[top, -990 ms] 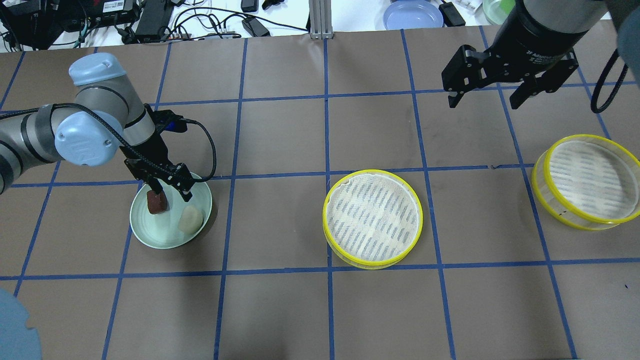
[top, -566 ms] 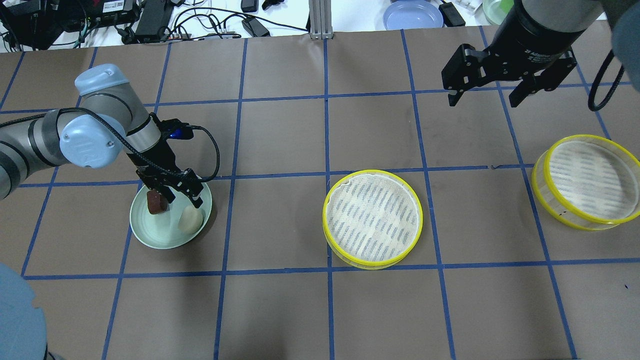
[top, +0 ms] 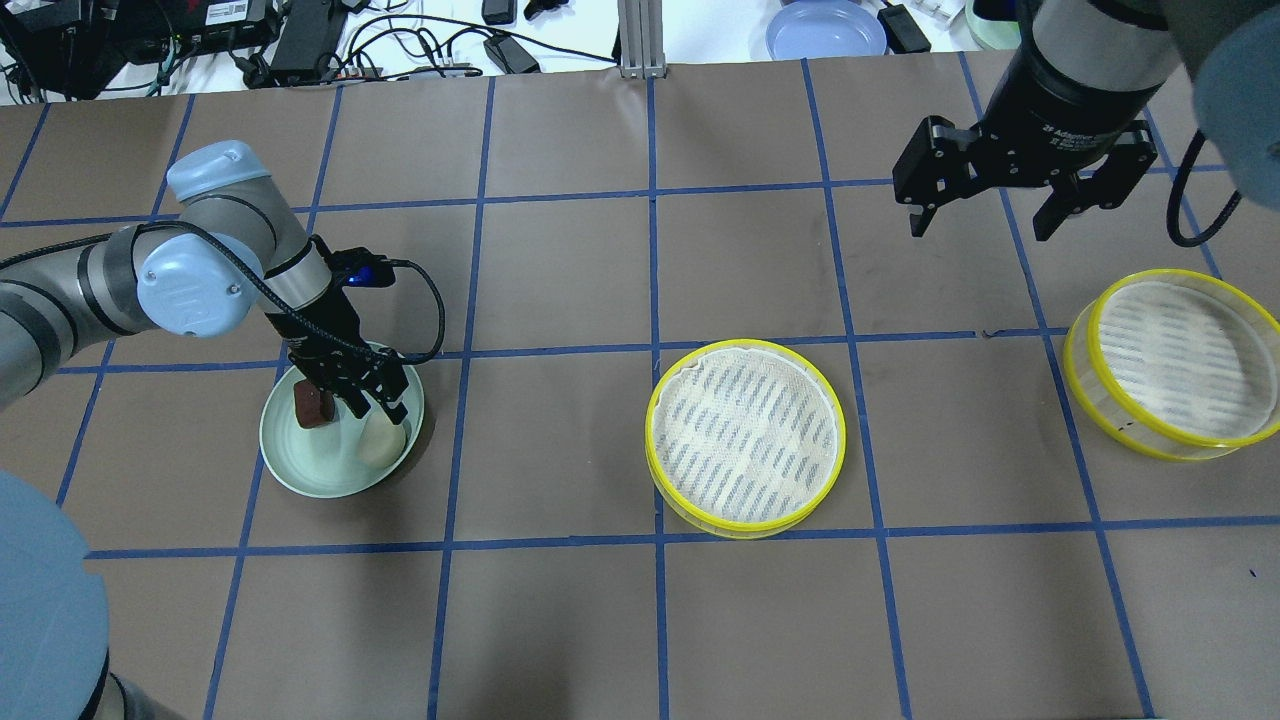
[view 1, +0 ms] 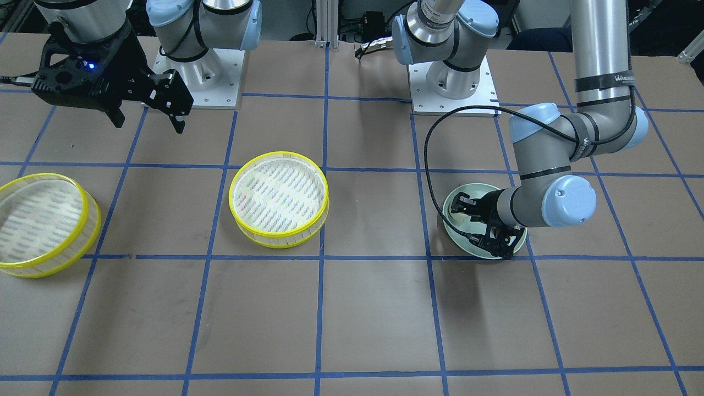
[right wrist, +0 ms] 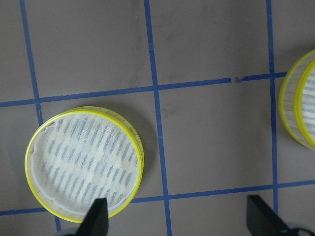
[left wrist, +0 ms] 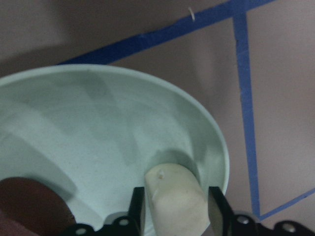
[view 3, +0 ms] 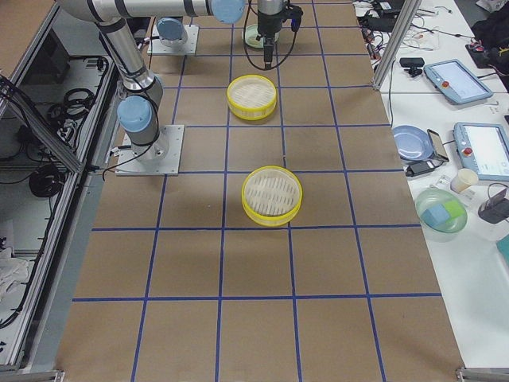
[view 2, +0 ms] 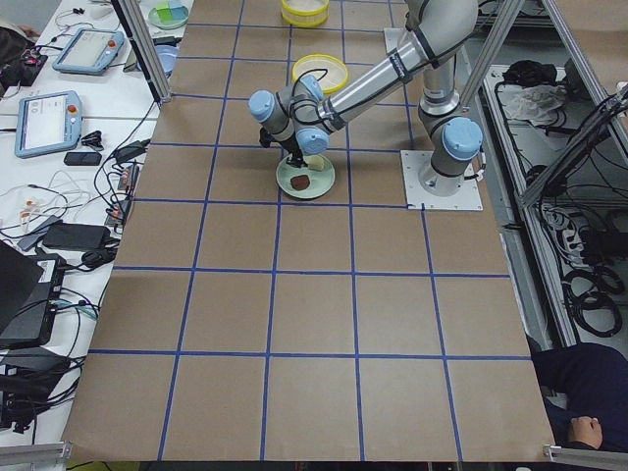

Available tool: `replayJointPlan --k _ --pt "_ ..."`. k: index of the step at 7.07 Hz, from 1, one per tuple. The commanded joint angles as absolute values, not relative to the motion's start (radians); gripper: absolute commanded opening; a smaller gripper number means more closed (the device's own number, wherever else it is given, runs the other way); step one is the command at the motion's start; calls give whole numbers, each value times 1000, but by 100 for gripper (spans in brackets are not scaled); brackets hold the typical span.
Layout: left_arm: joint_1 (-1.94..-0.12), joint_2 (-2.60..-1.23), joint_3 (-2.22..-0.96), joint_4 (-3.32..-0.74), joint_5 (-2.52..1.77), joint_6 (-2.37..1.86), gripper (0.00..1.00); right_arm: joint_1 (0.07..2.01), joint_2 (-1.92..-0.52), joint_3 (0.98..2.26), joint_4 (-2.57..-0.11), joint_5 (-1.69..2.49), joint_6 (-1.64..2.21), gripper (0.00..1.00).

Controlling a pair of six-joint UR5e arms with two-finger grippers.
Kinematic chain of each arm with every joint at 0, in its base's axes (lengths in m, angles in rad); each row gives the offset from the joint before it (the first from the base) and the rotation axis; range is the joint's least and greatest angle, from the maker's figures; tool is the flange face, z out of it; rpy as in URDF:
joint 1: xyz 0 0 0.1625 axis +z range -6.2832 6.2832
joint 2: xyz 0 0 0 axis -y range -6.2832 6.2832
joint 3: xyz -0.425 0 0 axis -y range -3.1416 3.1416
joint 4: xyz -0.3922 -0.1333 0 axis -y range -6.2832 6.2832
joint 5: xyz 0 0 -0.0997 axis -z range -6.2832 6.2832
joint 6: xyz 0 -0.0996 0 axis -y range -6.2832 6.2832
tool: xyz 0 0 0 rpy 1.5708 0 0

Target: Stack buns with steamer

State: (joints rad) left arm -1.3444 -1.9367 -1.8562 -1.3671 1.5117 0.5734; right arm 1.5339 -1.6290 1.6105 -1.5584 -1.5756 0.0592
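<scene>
The cream-white bun (top: 380,442) and the reddish-brown bun (top: 312,407) lie in a pale green plate (top: 300,470) at the left. My left gripper (top: 375,412) is low in the plate, open, with its fingers either side of the cream bun (left wrist: 174,196). The brown bun (left wrist: 29,206) is just beside it. One yellow-rimmed steamer tray (top: 745,435) sits mid-table, the other (top: 1180,360) at the far right; both hold nothing. My right gripper (top: 985,215) is open and empty, high above the table between the trays.
The plate (view 1: 454,231) lies under the left forearm in the front view. A blue plate (top: 825,28), cables and devices lie beyond the table's far edge. Brown table surface with blue tape grid lies between plate and trays.
My left gripper has moved right from over the brown bun to around the cream bun, and lower. The right gripper has shifted slightly.
</scene>
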Motion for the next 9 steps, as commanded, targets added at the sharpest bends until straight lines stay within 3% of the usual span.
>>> replayJointPlan --k 1,3,5,7,9 --pt "-1339 -1940 -1850 -1373 1555 568 0 1532 -1621 1644 -1562 -1569 36 100" --pt "-1344 -1902 -1815 -1382 1539 466 0 1525 -1608 1663 -1571 -1569 -23 96" --pt "-1358 -1862 -1619 -1626 1444 337 0 1485 -1597 1712 -1585 -1560 -75 96" --pt "-1393 -1820 -1557 -1752 1271 219 0 1313 -1550 1727 -1583 -1609 -222 97" --pt "-1600 -1789 -1546 -1712 1156 3 0 1130 -1456 1727 -1641 -1683 -416 96"
